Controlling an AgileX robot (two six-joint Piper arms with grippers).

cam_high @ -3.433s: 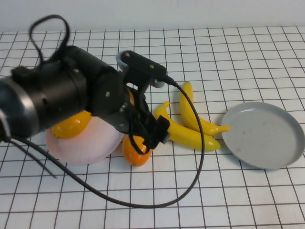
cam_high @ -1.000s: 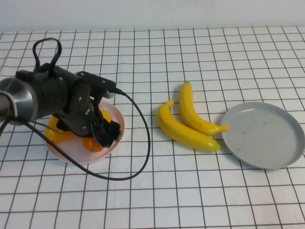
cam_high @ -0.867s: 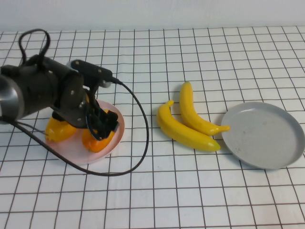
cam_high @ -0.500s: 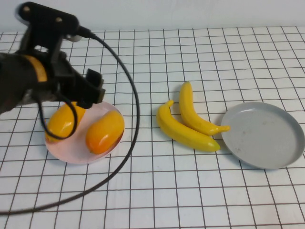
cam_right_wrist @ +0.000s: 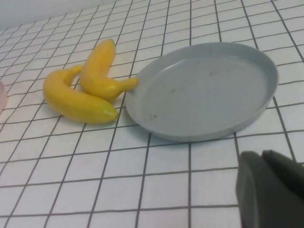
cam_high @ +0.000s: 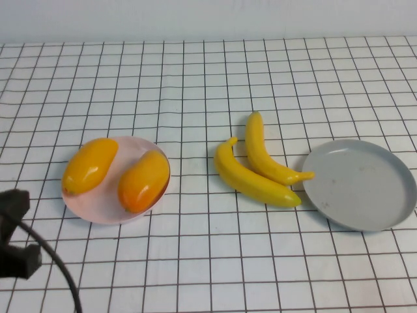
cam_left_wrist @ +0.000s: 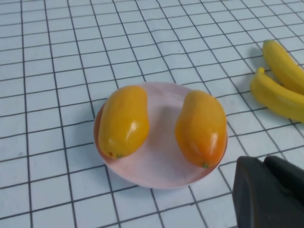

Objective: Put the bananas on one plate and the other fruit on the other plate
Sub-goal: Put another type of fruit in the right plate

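Note:
Two yellow bananas [cam_high: 257, 166] lie side by side on the table, between the plates and just left of the grey plate [cam_high: 360, 184], which holds nothing. Two orange-yellow mango-like fruits [cam_high: 143, 180] [cam_high: 90, 165] lie on the pale pink plate [cam_high: 104, 212] at the left. My left gripper [cam_left_wrist: 263, 164] is shut and empty, hanging back on the near side of the pink plate; part of that arm [cam_high: 16, 261] shows at the near left corner. My right gripper [cam_right_wrist: 263, 156] is shut and empty, on the near side of the grey plate [cam_right_wrist: 204, 90], and is out of the high view.
The table is covered by a white cloth with a black grid [cam_high: 208, 261]. A black cable [cam_high: 58, 274] trails from the left arm at the near left corner. A pale wall runs along the far edge.
My left arm has let go of the redder fruit on the pink plate and pulled back from over it to the near left corner. Both fruits now lie uncovered on the pink plate.

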